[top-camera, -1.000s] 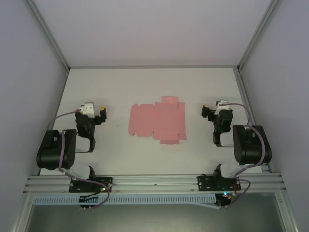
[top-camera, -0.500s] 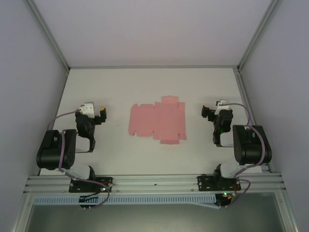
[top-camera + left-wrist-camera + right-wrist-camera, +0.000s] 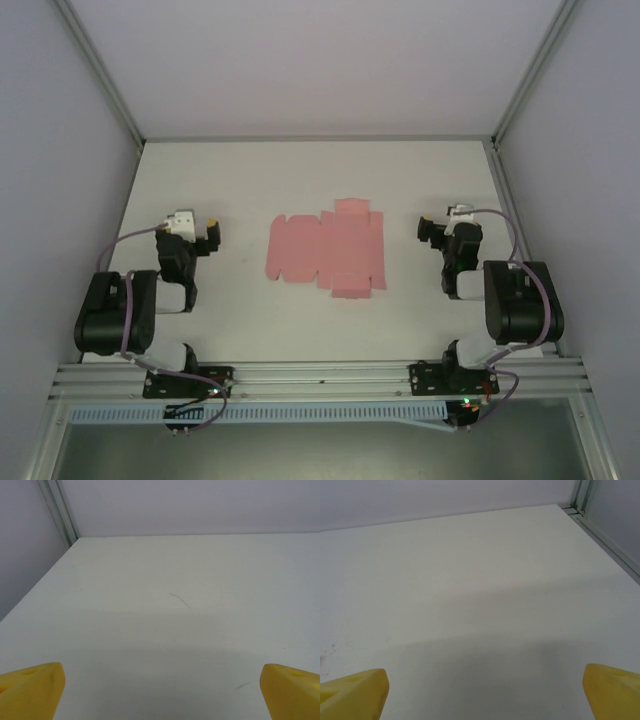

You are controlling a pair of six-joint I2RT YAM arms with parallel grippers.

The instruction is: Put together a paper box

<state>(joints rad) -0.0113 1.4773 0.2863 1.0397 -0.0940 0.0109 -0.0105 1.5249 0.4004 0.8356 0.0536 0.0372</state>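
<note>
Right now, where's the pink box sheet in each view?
Top external: flat pink paper box sheet, table centre, between left gripper and right gripper.
Left wrist: camera faces the far-left frame post.
Right wrist: camera faces the far-right frame post.
Shared landmark: the white table, far edge.

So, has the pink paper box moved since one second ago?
No. The paper box lies flat in the same place relative to the back edge of the table.

Left arm [image 3: 118, 312] folded back, elbow near its base. Left gripper [image 3: 211, 233] faces forward, jaws spread wide, empty. Right arm [image 3: 518, 300] mirrors it. Right gripper [image 3: 426, 230] also spread wide, empty. Yellow fingertips [image 3: 31, 691] far apart.
</note>
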